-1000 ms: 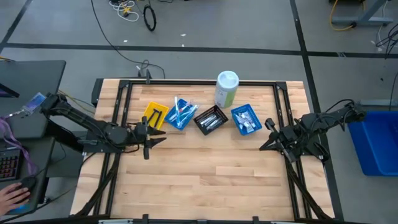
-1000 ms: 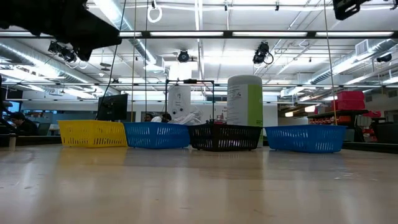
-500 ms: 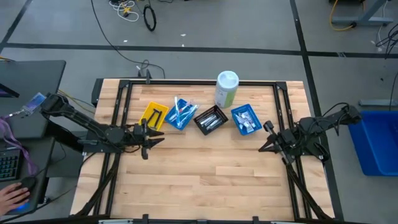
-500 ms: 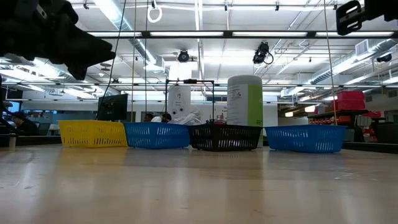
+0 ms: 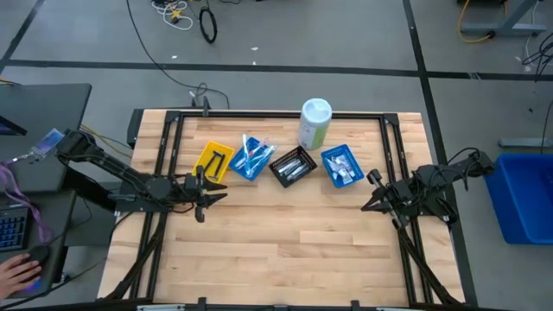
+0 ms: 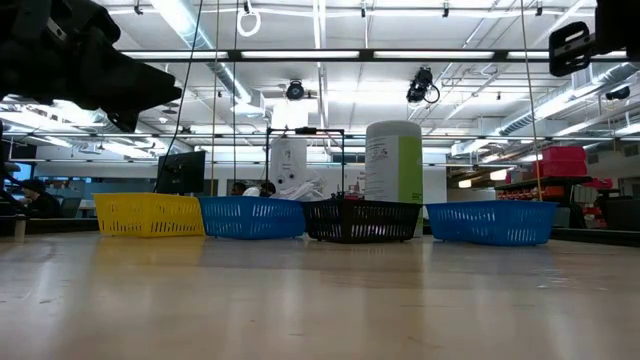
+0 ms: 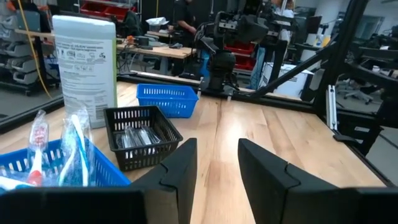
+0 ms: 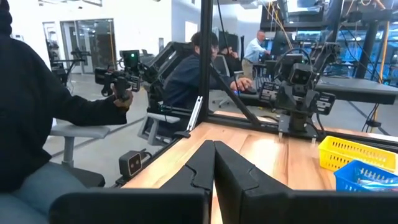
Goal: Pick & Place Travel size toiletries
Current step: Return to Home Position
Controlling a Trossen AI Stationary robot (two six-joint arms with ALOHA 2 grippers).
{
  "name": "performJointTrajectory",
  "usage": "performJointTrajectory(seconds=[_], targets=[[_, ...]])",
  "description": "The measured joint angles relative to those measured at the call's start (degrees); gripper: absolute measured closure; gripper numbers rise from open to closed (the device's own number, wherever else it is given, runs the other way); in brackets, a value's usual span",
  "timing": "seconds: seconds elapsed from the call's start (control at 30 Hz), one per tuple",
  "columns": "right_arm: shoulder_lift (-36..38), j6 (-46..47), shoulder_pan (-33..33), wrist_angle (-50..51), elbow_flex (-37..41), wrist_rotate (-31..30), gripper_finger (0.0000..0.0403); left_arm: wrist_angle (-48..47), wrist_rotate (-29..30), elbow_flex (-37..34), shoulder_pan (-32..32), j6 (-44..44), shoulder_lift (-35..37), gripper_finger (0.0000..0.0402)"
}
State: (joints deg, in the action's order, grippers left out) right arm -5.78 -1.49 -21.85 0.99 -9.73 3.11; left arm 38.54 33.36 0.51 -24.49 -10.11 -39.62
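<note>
Now the toiletries point(image 5: 251, 155) lie in the baskets point(image 5: 226, 150) along the table's point(image 5: 294, 246) back, between both empty grippers: left gripper point(image 5: 218, 193), fingers apart, just beside them; right gripper point(image 5: 367, 205), fingers together, near.

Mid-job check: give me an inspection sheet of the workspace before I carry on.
Surface: wooden table, front half bare.
Job's things: toiletries lie in the yellow basket, left blue basket, black basket and right blue basket; none seen loose.
Clutter: white-and-green canister, upright behind the baskets.
Grippers: left pincer open, right pincer shut; both empty, clear of the baskets.
Cables: cables on the floor beyond the table.
Surroundings: person's hand near the left arm; blue bin near the right arm.
</note>
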Motion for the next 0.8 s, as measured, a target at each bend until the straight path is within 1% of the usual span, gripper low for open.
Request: performJointTrajectory(seconds=[0.13,0.3,0.43,0.5,0.6,0.7,0.8], targets=[[2.72,-0.16,0.0,0.83,1.0,0.0,0.0389,0.72,0.09,0.0,0.0,0.59,0.0,0.0276],[5.83,-0.95,0.0,4.6,1.04,-0.01,0.0389,2.75,-0.01,-0.02,0.0,2.77,0.01,0.0276],[5.79,-1.12,0.07,6.13,1.04,-0.23,0.0389,3.63,0.0,-0.04,0.0,3.37,0.0,0.0276],[5.79,-0.97,0.07,6.63,1.04,-1.62,0.0389,4.36,0.0,-0.04,0.0,3.42,0.0,0.0276],[5.79,-0.98,0.07,6.58,1.04,-1.97,0.0389,4.93,-0.3,-0.04,0.0,3.35,0.01,0.0276],[5.79,-1.46,0.07,6.7,1.04,-1.57,0.0389,4.57,-1.86,-0.07,0.02,3.32,-0.02,0.0276],[5.79,-1.43,0.07,7.03,1.66,-1.53,0.0389,4.41,-5.98,-0.07,0.02,3.32,-0.31,0.0276]])
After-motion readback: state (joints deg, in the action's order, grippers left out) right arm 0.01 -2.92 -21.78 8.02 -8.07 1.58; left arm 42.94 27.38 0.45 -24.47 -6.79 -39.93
